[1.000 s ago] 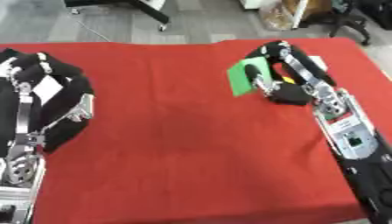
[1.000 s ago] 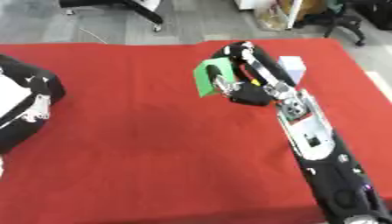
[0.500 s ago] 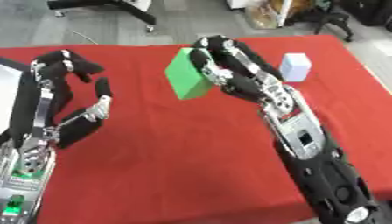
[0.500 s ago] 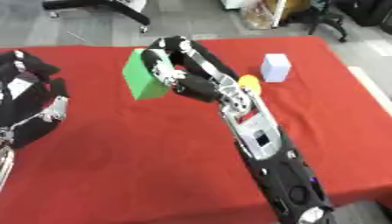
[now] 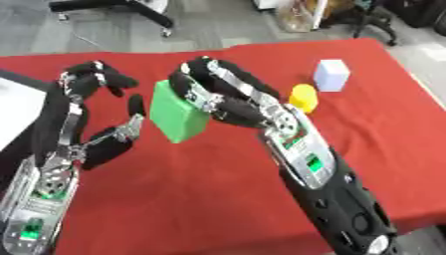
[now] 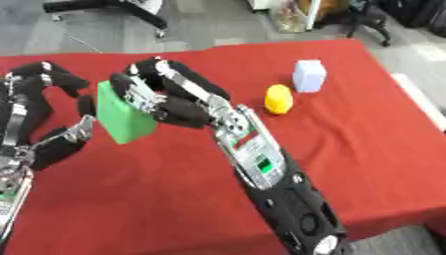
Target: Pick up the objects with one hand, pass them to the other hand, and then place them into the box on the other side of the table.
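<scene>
Three blocks show over the red table (image 5: 366, 129): one green, one yellow, one pale white.

The green block (image 5: 177, 118) is off the cloth, held up over the left-centre of the table by the right hand (image 5: 218, 97). That hand's fingers curl over the block's top and right side, with the thumb over its top on the near side, so the block is clasped between them. The block is tilted, its lower corner pointing down toward the cloth.

The left hand (image 5: 97, 114) is just left of the block. Its fingers are half curled, their tips only a little apart from the thumb, the upper ones arching above and the thumb reaching toward the block's left face. Whether any fingertip touches the block cannot be told; the hand is not closed round it.

The yellow block (image 5: 303, 97) sits on the cloth to the right of the right hand, near the far edge. The white block (image 5: 331, 75) stands just beyond and right of the yellow one, close to it but apart.

One white flat thing (image 5: 16, 109) shows at the left edge, behind the left arm.
</scene>
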Robot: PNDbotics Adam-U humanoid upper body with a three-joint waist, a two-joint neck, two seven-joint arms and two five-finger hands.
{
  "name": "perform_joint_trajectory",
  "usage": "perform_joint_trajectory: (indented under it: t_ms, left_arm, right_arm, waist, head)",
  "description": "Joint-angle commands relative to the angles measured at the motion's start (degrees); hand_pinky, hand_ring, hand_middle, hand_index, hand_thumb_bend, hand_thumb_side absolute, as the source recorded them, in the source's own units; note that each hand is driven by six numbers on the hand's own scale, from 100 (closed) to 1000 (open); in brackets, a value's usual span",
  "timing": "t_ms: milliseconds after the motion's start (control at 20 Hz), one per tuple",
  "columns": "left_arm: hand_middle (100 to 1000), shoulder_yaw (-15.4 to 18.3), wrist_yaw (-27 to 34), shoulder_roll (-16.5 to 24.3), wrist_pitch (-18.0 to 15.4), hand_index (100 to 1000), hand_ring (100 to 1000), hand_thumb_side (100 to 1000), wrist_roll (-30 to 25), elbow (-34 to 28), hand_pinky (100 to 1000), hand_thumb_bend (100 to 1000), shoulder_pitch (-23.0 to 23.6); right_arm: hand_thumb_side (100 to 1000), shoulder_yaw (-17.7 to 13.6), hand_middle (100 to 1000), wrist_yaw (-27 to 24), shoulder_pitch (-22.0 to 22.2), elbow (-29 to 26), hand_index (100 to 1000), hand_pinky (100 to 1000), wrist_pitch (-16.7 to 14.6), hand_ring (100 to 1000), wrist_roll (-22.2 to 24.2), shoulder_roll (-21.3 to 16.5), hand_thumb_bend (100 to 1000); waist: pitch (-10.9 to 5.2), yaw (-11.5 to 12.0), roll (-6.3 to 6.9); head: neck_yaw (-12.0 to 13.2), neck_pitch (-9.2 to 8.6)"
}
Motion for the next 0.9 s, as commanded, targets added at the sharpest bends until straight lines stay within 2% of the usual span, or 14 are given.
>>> perform_joint_trajectory:
  t_ms: [50,650,900]
  left_arm:
    - [484,-0.2,0.0,-0.1,-0.4,635,427,209,-0.2,-0.5,617,100,-1.2]
    - [491,-0.5,-0.1,0.1,-0.5,645,432,201,-1.3,-0.7,624,100,-0.9]
    - [507,-0.1,-3.4,2.5,-1.1,662,446,117,-2.0,-0.4,642,100,0.3]
  right_arm:
    - [746,-0.2,129,0.0,-0.6,-0.5,231,753,0.0,112,0.1,0.2,100]
    - [758,-0.6,133,-0.1,-0.4,-0.6,235,755,0.3,116,-0.4,0.3,100]
    - [763,-0.7,134,-0.2,-0.4,-0.6,235,756,0.4,118,-0.5,0.3,100]
  waist:
    - [-0.63,-0.1,0.16]
    - [-0.62,-0.2,0.22]
    - [-0.63,-0.2,0.27]
  head:
    - [0.1,-0.16]
    - [-0.1,-0.16]
    - [-0.3,-0.16]
